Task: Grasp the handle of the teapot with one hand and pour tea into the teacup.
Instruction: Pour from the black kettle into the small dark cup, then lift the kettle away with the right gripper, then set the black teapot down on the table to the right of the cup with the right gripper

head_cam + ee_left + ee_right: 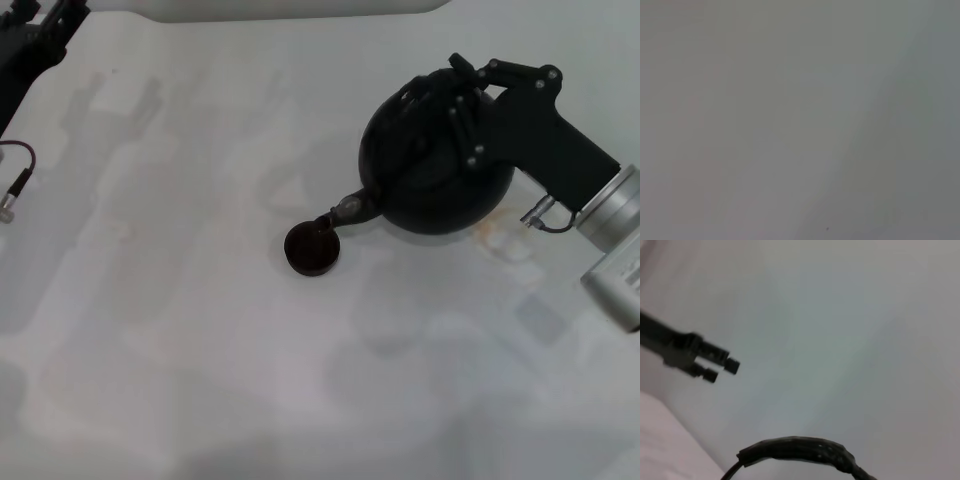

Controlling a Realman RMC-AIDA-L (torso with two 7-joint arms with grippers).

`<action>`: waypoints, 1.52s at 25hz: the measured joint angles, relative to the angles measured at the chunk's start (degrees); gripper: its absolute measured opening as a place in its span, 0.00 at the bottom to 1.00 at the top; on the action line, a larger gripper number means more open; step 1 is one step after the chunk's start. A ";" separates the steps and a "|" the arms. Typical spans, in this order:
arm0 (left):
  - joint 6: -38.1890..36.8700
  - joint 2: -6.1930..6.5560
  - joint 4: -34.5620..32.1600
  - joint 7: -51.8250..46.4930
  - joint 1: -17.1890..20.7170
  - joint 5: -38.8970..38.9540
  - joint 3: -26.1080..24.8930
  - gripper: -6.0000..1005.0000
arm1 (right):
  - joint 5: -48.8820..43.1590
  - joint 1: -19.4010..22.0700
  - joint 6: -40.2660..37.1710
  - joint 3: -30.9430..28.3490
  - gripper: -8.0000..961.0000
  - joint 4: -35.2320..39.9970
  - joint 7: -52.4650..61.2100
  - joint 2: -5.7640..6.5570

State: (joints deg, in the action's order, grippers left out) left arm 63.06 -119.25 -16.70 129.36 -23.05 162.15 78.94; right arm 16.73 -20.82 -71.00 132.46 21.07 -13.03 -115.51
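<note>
The round black teapot hangs above the white table, tilted toward the left. Its short spout points down over the rim of the small black teacup. My right gripper is shut on the arched black handle over the pot's top. In the right wrist view the ribbed handle shows close up at the edge of the picture. No stream of tea can be made out. My left gripper stays parked at the far left corner, and also shows far off as the left gripper.
The white table spreads around the cup. A thin cable with a metal plug lies at the left edge. A white rim runs along the far side. The left wrist view shows only a plain grey surface.
</note>
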 joint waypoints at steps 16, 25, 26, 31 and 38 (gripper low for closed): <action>-0.61 -0.02 0.21 0.01 -0.15 0.00 0.26 0.86 | 0.95 0.63 -5.90 -7.07 0.12 -6.96 35.13 0.12; -0.61 -0.02 0.61 0.01 -0.21 -0.11 0.35 0.86 | 1.20 3.42 -6.91 -6.98 0.12 -11.13 36.59 0.08; -0.61 -0.02 0.70 0.01 -0.21 -0.06 0.35 0.86 | 1.18 3.53 -6.78 -6.91 0.12 -11.43 36.13 0.04; -0.65 -0.08 1.16 0.01 -0.24 0.02 0.34 0.86 | 1.21 3.81 -5.14 -6.85 0.12 -12.07 33.86 -0.06; -0.67 -0.11 1.21 0.01 -0.24 0.02 0.27 0.86 | 1.28 4.03 -4.68 -7.01 0.12 -12.10 30.74 -0.10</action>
State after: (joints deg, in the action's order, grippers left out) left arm 62.40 -119.36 -15.49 129.37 -23.29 162.17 79.21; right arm 18.00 -16.79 -75.68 125.45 8.97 17.70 -115.62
